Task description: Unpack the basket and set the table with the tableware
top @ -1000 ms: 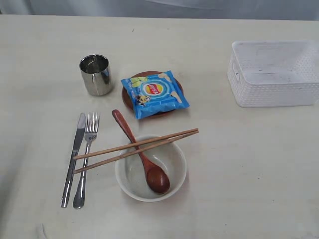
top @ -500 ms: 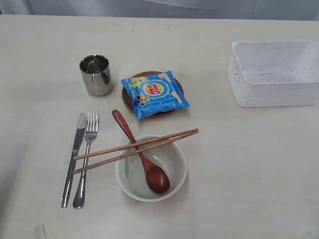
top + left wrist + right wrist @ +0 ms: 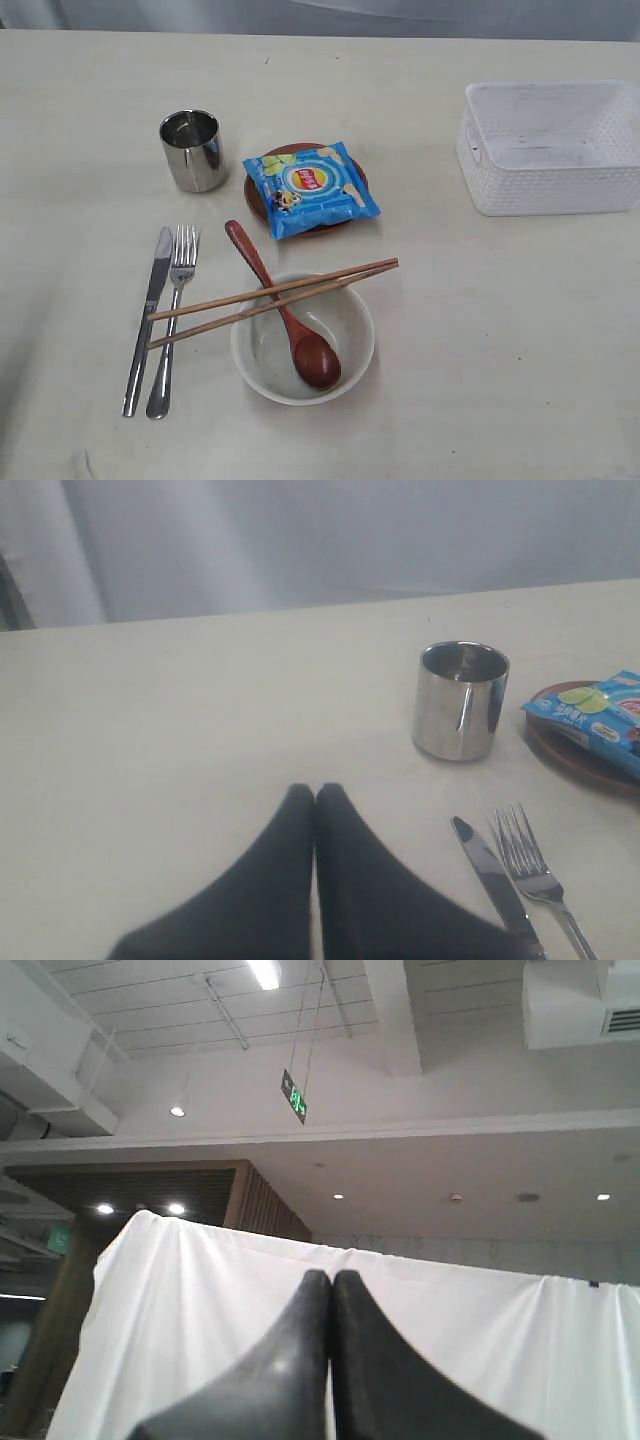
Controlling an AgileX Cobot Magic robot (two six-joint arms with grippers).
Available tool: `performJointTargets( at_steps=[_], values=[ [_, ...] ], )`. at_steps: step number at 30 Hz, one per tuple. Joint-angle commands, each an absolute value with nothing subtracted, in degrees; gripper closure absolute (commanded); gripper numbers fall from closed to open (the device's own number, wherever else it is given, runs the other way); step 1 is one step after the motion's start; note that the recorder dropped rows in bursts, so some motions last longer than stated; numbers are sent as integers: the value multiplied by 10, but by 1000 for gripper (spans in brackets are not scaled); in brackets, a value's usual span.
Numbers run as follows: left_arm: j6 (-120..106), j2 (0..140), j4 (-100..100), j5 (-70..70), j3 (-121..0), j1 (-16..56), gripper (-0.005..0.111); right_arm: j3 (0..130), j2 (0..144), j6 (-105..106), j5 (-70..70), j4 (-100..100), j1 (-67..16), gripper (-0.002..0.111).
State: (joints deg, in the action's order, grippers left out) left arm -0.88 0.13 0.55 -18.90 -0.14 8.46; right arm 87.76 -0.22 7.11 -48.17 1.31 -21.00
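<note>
Lying near closed left hand: steel cup, knife, fork.

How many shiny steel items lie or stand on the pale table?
3. The round steel cup stands beside the round brown plate; the flat steel knife and steel fork lie side by side, beside the white bowl. None appears hidden.

The bench is viewed steeply from above in the exterior view. In the left wrist view it is seen low and close, past the left tool, toward a grey curtain; cup, knife and fork are shared with the exterior view. The right wrist view is aimed upward at a ceiling.
</note>
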Motion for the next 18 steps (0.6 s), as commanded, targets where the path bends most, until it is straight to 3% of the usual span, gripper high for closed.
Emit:
performJointTargets(
  at_steps=[1,12,18],
  values=[
    [-6,0,4,-184,0,88,107,817,0,141,-405,-16,-165,109],
    [-6,0,4,-184,0,88,107,569,0,167,-54,-91,-14,109],
    [-6,0,4,-184,0,88,107,419,0,20,-33,-9,5,109]
  ],
)
